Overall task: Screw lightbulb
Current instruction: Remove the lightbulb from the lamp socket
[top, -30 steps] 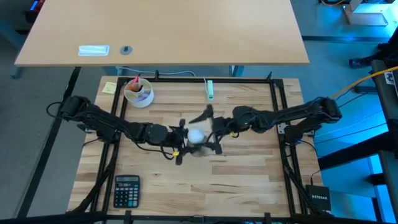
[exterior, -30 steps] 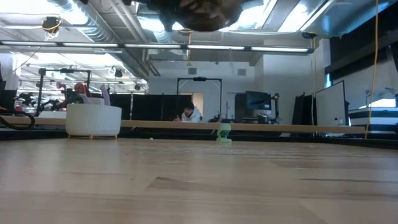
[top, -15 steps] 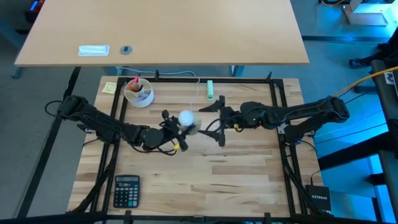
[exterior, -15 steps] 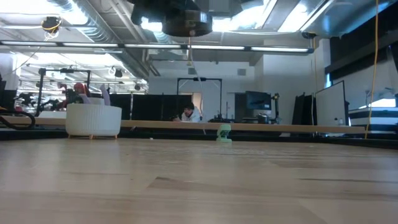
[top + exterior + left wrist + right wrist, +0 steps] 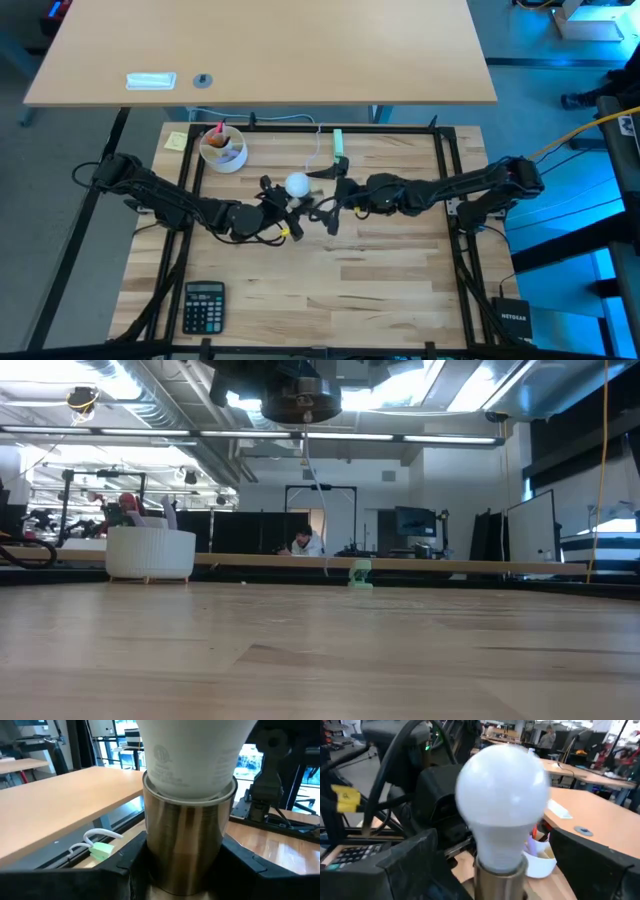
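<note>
The white frosted lightbulb (image 5: 297,185) stands with its base in a silvery metal socket (image 5: 182,830), above the middle of the table. It also shows in the left wrist view (image 5: 192,755) and the right wrist view (image 5: 502,805). My left gripper (image 5: 283,203) is shut on the socket. My right gripper (image 5: 328,203) is open just right of the bulb and touches nothing. Its fingers (image 5: 405,865) stand wide apart on either side of the bulb. The socket's round underside (image 5: 300,402) hangs high over the table, and a thin white cord (image 5: 312,465) trails down from it. My left gripper pinches the socket's metal wall (image 5: 150,845) between its two fingers, low on the cylinder. The fingers come about level from the table's left. The socket is upright and lifted clear of the table, with the bulb on top.
A white bowl (image 5: 222,148) with pink and orange contents stands at the far left, beside a yellow note (image 5: 177,140). A small green piece (image 5: 338,143) on the white cord lies at the far middle. A calculator (image 5: 204,305) lies near the front left. A person (image 5: 305,542) sits far off in the room.
My left gripper has carried the socket and bulb toward the table's far edge and a little left. My right gripper has drawn back toward the right, then come left again toward the bulb.
</note>
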`<action>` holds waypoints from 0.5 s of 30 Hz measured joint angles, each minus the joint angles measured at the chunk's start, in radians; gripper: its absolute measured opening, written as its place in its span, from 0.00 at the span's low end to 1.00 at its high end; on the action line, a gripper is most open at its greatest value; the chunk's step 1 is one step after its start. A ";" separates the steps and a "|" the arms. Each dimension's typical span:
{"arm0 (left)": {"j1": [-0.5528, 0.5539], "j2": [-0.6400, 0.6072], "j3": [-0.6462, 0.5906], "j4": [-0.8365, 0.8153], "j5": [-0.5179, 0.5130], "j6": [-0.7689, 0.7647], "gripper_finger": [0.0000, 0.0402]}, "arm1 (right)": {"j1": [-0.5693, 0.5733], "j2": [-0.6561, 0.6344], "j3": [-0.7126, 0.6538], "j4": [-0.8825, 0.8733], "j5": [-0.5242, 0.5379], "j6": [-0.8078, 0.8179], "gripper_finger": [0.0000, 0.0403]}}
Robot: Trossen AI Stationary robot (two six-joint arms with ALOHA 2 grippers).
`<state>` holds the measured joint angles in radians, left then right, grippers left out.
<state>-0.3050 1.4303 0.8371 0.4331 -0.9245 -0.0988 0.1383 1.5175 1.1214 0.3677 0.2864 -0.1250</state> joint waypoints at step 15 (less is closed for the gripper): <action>0.000 0.003 0.000 -0.006 0.002 0.001 0.41 | -0.001 0.059 0.000 0.172 0.035 -0.145 0.89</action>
<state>-0.3054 1.4334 0.8375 0.4274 -0.9230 -0.0978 0.1371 1.5761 1.1210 0.5396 0.3218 -0.2703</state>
